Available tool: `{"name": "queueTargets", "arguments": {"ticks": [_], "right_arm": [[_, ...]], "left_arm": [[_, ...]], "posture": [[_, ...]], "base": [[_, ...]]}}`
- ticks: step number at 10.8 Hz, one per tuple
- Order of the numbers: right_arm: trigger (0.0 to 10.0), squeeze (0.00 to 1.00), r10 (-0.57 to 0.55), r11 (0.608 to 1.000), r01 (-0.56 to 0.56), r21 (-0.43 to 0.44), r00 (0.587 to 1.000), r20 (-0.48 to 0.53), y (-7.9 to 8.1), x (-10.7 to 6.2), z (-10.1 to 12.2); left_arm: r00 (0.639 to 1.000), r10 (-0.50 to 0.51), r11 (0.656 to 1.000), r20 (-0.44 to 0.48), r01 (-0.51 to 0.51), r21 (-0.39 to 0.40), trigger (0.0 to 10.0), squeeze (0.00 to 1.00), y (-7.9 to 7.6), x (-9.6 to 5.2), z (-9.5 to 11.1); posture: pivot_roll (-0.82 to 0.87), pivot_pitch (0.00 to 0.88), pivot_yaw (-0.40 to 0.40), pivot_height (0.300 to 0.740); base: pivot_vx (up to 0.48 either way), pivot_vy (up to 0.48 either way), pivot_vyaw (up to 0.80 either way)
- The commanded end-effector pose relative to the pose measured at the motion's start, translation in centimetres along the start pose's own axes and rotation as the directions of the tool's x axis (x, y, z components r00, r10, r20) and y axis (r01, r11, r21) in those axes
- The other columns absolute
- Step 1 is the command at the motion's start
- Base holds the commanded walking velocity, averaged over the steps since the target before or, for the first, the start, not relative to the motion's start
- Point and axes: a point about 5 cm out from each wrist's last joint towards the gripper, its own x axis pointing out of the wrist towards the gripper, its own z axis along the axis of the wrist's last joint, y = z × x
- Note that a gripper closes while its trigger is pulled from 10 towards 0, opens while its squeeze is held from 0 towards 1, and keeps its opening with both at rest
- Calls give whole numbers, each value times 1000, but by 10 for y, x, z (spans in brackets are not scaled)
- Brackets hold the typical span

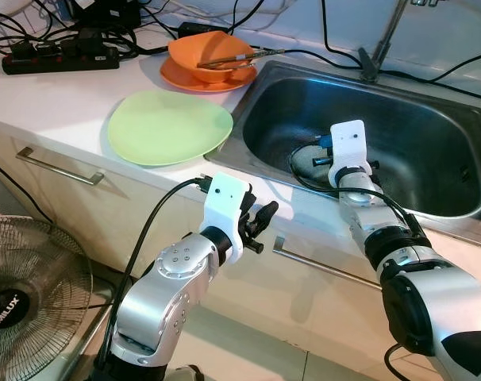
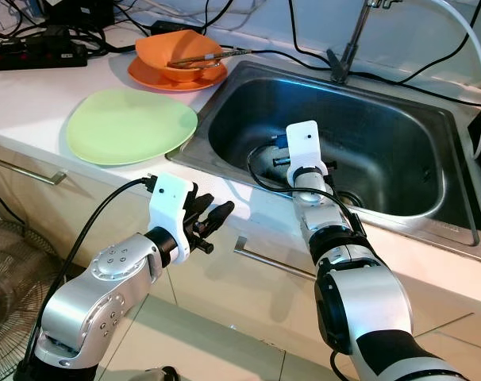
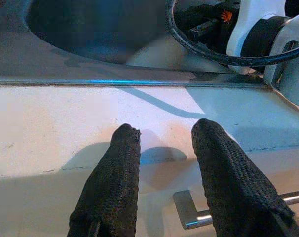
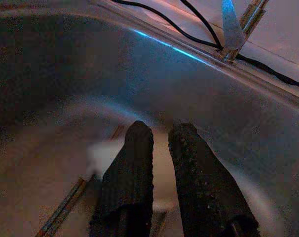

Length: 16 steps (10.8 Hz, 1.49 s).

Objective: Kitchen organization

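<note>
Reaching down into the sink [image 1: 431, 103], we have our right gripper [image 4: 159, 131] low over the basin floor, its two fingers [image 4: 132, 163] parted by only a narrow gap and holding nothing that we can make out. Just past the tips the right wrist view shows a pale, blurred round shape, perhaps a dish [image 4: 154, 187], with thin sticks that look like chopsticks [image 4: 65, 210] lying toward seven o'clock of the fingers; the blur keeps us from saying whether the tips touch it.

Our left gripper [image 3: 164, 133] hangs outside the basin, at about eight o'clock from the right one in the head views. Its fingers [image 3: 115, 173] are spread and empty, pointed at the white counter edge [image 3: 65, 128] above a drawer handle [image 3: 199, 217].

Farther out, at ten o'clock from the sink, a green plate [image 1: 169, 127] lies flat on the counter. Beyond it, at eleven o'clock, an orange bowl [image 1: 209, 51] sits on an orange plate [image 1: 185, 79], with chopsticks [image 1: 236, 58] resting across the bowl. A tap [image 1: 383, 40] stands at the sink's far rim, cables trail over the counter, and a fan [image 1: 26, 302] stands on the floor at the left.

We judge the step in hand to be fetching the item from the sink bottom. The next move calls for widening the right fingers, settling them around a rim or the sticks, and closing firmly before lifting clear of the steel wall.
</note>
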Motion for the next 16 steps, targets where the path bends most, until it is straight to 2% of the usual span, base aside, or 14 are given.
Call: {"name": "queueTargets", "arguments": {"ticks": [1, 2, 4, 6, 8, 11, 12, 13, 14, 15, 16], "right_arm": [[10000, 0, 7, 1000, -7, 15, 1000, -7, 1, 0, -2], [10000, 0, 5, 999, -5, 47, 1000, 16, 0, 0, 2], [10000, 0, 11, 990, -29, 136, 991, 131, -2, 3, 24], [10000, 0, 26, 972, -98, 215, 949, 314, -1, 0, 54], [10000, 0, 19, 959, -127, 252, 920, 392, -4, -11, 59], [10000, 0, 23, 952, -135, 274, 927, 375, -12, -39, 25], [10000, 0, 36, 956, -133, 260, 938, 345, -17, -50, 8], [10000, 0, 53, 957, -144, 253, 942, 332, -17, -57, 0], [10000, 0, 74, 951, -164, 260, 943, 324, -14, -63, -3], [10000, 0, 104, 946, -192, 259, 942, 319, 0, -71, -12], [10000, 0, 106, 935, -197, 296, 950, 295, 10, -74, -17]], "left_arm": [[1000, 2, 1000, -10, -2, -3, 10000, 0, 0, 1, -1], [1000, 6, 1000, 3, -6, -3, 10000, 0, 1, 2, 0], [994, 72, 997, 79, -74, 21, 10000, 0, 9, 8, 7], [966, 155, 983, 207, -172, 65, 10000, 0, 24, 17, 22], [948, 185, 973, 259, -214, 91, 10000, 0, 32, 26, 23], [933, 204, 960, 296, -250, 125, 10000, 0, 41, 27, 16], [932, 208, 958, 296, -255, 130, 10000, 0, 44, 22, 10], [933, 209, 957, 293, -256, 134, 10000, 0, 45, 20, 7], [934, 211, 956, 287, -259, 139, 10000, 0, 47, 18, 2], [932, 217, 952, 289, -268, 149, 10000, 0, 49, 14, -2], [928, 228, 951, 295, -277, 135, 10000, 0, 50, 13, -4]], "posture": [[232, 175, -45, 740], [222, 172, -43, 740], [196, 160, -40, 740], [146, 128, -38, 740], [111, 102, -37, 740], [86, 51, -28, 740], [84, 40, -22, 740], [81, 34, -20, 740], [78, 29, -17, 740], [74, 25, -15, 740], [81, 25, -16, 740]], "base": [[0, 0, 0], [0, 0, 0], [0, 0, 0], [0, 0, 0], [0, 0, 0], [0, 0, 0], [0, 0, 0], [0, 0, 0], [0, 0, 0], [0, 0, 0], [0, 0, 0]]}}
